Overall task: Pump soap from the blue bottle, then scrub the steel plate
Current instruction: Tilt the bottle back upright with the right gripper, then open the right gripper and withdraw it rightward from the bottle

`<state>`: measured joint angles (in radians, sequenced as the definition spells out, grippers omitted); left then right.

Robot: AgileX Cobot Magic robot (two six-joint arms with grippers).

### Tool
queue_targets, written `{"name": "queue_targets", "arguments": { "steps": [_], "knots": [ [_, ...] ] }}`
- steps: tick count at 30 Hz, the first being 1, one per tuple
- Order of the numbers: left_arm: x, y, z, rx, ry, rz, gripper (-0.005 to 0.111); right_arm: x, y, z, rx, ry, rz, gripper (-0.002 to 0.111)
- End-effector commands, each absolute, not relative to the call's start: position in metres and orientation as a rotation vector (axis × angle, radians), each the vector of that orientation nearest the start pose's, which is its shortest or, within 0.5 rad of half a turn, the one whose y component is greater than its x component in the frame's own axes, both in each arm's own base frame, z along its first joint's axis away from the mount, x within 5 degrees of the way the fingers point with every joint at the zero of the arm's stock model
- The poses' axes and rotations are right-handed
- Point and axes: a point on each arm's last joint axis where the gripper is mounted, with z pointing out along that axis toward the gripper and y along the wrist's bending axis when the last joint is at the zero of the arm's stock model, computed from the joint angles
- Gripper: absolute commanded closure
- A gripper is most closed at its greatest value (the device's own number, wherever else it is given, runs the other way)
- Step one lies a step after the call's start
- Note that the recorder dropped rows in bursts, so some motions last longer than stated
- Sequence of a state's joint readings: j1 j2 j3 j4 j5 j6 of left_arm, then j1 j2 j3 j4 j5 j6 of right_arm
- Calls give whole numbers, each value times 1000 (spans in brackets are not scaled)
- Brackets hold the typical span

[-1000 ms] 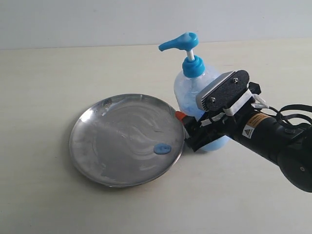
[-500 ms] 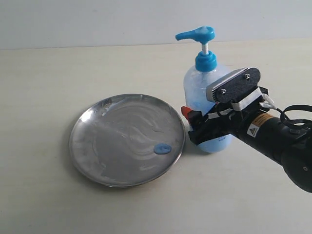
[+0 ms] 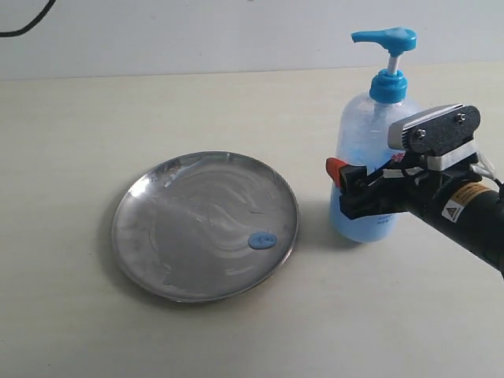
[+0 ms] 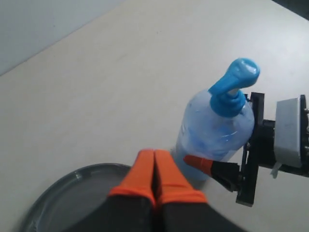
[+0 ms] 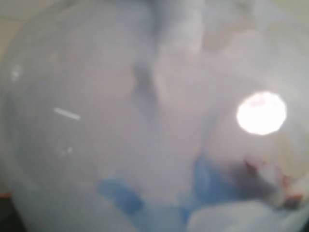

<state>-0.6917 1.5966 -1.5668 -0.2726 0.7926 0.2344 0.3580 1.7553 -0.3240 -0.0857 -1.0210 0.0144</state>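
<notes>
The blue bottle stands upright at the right, well apart from the steel plate. My right gripper is shut on the bottle's lower body, one orange-tipped finger showing on the plate side. In the right wrist view the bottle fills the frame, blurred. A small blob of soap lies on the smeared plate near its right rim. My left gripper is shut and empty above the plate's edge, close to the bottle. It is out of the exterior view.
The plate and bottle sit on a pale beige tabletop with a white wall behind. A dark cable shows at the top left corner.
My right gripper has carried the bottle to the right, away from the plate's rim. The bottle went from leaning to upright. The plate and soap blob stayed put.
</notes>
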Motion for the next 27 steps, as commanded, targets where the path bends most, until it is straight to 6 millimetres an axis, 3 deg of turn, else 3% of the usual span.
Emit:
{"name": "queue_targets", "arguments": {
  "steps": [1, 5, 19, 27],
  "knots": [
    [264, -242, 371, 913, 2141, -547, 107, 230, 88, 142, -371, 1683, 324, 108],
    [260, -237, 361, 898, 2144, -541, 107, 222, 77, 135, -364, 1727, 286, 108],
    [249, -226, 337, 856, 2148, -538, 107, 227, 63, 115, -285, 1820, 145, 108],
    [250, -227, 335, 828, 2132, -552, 107, 227, 62, 109, -287, 1844, 132, 108]
  ]
}}
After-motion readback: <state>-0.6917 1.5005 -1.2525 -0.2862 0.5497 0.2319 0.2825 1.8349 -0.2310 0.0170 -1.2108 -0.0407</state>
